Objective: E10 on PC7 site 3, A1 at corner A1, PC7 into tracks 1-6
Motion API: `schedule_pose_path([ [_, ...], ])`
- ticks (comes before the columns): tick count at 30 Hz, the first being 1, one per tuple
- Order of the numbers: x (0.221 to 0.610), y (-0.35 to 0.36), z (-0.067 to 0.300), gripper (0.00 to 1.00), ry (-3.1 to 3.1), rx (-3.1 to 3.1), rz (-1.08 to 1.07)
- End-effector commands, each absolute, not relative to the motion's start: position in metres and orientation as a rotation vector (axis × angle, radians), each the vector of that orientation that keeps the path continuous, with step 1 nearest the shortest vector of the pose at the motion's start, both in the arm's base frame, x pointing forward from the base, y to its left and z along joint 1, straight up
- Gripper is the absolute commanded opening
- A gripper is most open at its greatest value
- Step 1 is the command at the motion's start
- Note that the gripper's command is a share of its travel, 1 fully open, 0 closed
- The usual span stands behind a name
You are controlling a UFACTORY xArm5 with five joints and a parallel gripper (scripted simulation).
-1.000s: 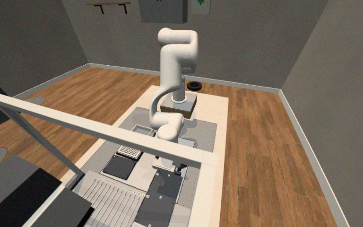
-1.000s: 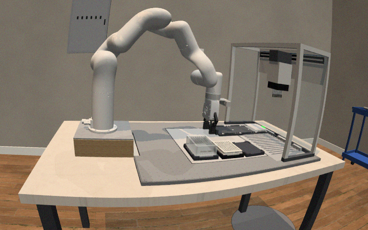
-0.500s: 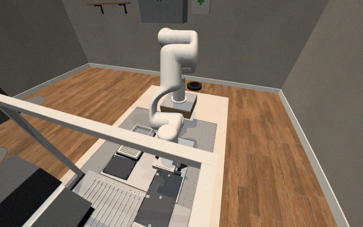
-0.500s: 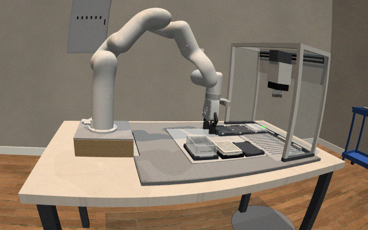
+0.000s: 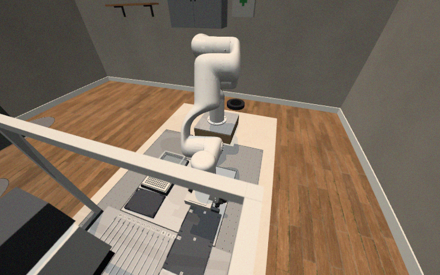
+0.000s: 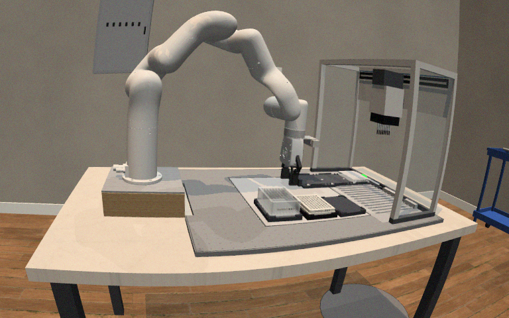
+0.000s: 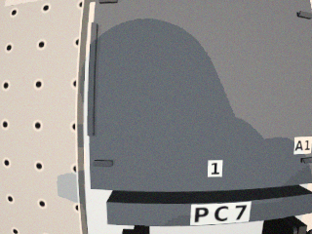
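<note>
From here, the dark carrier lies just beyond the jaws, which stand wide open and hold nothing; beside the carrier are the striped rails, and a green lamp glows past its far end

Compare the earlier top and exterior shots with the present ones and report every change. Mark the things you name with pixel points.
Nothing visibly changed. The gripper [image 5: 207,204] [image 6: 290,177] stands at the handle end of PC7 [image 5: 188,251] [image 6: 321,179] [image 7: 161,107] as before, the green lamp [image 6: 364,175] is lit in each exterior picture, and the three nests look the same.
</note>
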State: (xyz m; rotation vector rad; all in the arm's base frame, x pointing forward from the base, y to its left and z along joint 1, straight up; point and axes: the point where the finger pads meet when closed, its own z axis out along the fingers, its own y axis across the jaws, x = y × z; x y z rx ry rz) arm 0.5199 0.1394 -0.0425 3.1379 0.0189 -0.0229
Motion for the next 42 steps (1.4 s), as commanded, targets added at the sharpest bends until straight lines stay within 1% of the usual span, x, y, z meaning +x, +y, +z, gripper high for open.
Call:
schedule_pose_path([
  [1,0.528,0.141,-0.037,0.81,0.018,3.143,0.011],
  [28,0.514,0.141,-0.037,0.81,0.018,3.143,0.011],
  [42,0.513,0.141,-0.034,0.81,0.018,3.143,0.011],
])
